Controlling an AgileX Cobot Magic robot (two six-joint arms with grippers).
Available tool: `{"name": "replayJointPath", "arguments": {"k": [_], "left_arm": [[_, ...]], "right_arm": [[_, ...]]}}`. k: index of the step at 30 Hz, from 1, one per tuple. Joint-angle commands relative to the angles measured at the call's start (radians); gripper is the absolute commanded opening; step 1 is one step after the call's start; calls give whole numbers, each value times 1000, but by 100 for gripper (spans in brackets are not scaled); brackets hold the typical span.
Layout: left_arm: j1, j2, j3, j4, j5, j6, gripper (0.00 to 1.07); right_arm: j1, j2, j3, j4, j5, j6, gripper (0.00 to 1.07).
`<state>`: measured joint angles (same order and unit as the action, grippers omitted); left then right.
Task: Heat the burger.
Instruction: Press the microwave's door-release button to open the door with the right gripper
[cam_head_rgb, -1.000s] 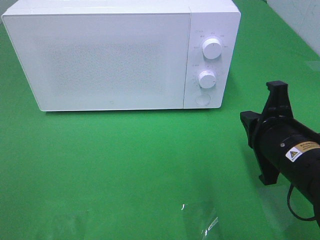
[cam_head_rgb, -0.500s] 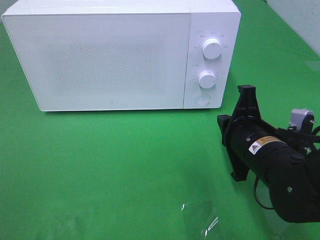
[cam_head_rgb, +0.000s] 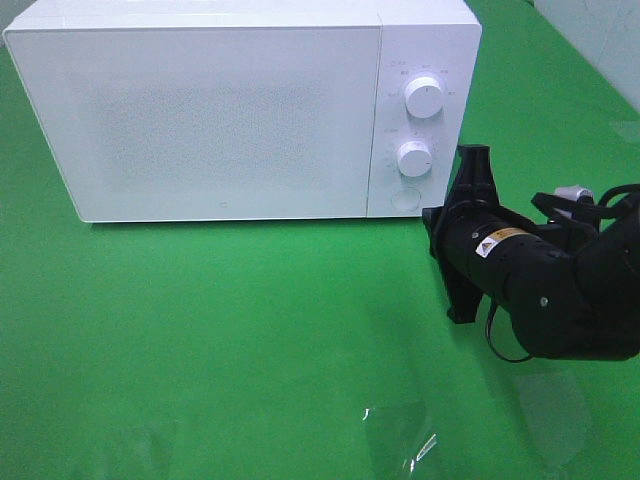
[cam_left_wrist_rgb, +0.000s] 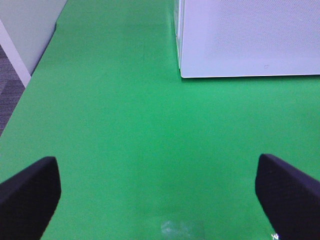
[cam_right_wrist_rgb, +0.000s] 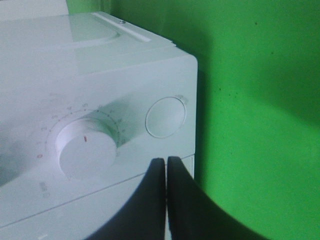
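Just beside the microwave's (cam_head_rgb: 200, 110) round door button (cam_right_wrist_rgb: 165, 117), right fingers (cam_right_wrist_rgb: 176, 180) shut tight, holding nothing — could skid off-centre onto the lower dial (cam_right_wrist_rgb: 86, 152). Wide apart and empty, left fingers (cam_left_wrist_rgb: 27, 192) over the bench (cam_left_wrist_rgb: 125, 125). No burger in view — perhaps inside.

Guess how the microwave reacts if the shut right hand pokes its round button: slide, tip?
Probably stays put: the microwave is a wide, low box sitting flat on the green table. Tipping looks unlikely, since the round button sits low on the front.
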<state>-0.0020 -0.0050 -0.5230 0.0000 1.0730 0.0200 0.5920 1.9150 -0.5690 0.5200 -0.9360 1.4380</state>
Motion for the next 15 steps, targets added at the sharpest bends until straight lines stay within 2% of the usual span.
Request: {"name": "replayJointPath", "arguments": {"k": [1, 15], "left_arm": [[1, -4, 4, -6, -2, -4, 98], [1, -4, 4, -6, -2, -4, 98]], "right_arm": [[-27, 20, -36, -40, 33, -7, 0], [-58, 140, -163, -75, 40, -3, 0]]}}
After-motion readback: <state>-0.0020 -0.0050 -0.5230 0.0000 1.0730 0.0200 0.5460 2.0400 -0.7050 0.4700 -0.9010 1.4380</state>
